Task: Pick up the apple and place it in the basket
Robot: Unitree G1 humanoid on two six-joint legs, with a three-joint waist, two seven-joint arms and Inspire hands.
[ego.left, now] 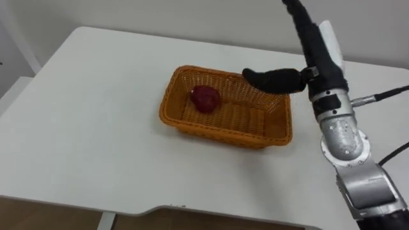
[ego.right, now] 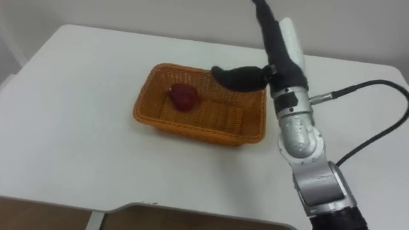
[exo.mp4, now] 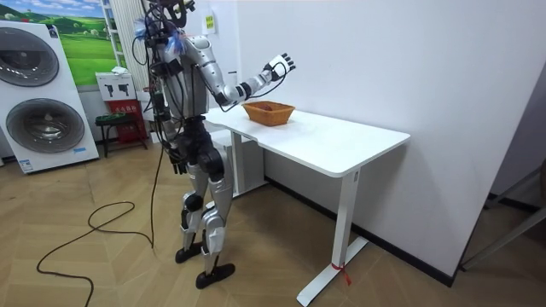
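At the left end of the orange woven wicker basket (ego.left: pixel 223 135), found the dark red round apple (ego.left: pixel 205 99) lying on the woven floor, well apart from the right hand (ego.left: pixel 318 56). Judged the chief risk to be the outstretched thumb (ego.left: pixel 271 80) catching the far rim on any descent and dragging or tipping the light basket across the white rectangular worktop (ego.left: pixel 83 128). Judged also that a sideways sweep toward the fruit might have set it rolling to the wall, away from closing fingers (ego.left: pixel 298 14), and that a late closing might have pinched wicker instead. Held the hand raised above the basket's far right end, empty: fingers straight, pointing up and away, thumb jutting sideways over the rim. Stood at the worktop's long front side, arm bent and reaching out over it.
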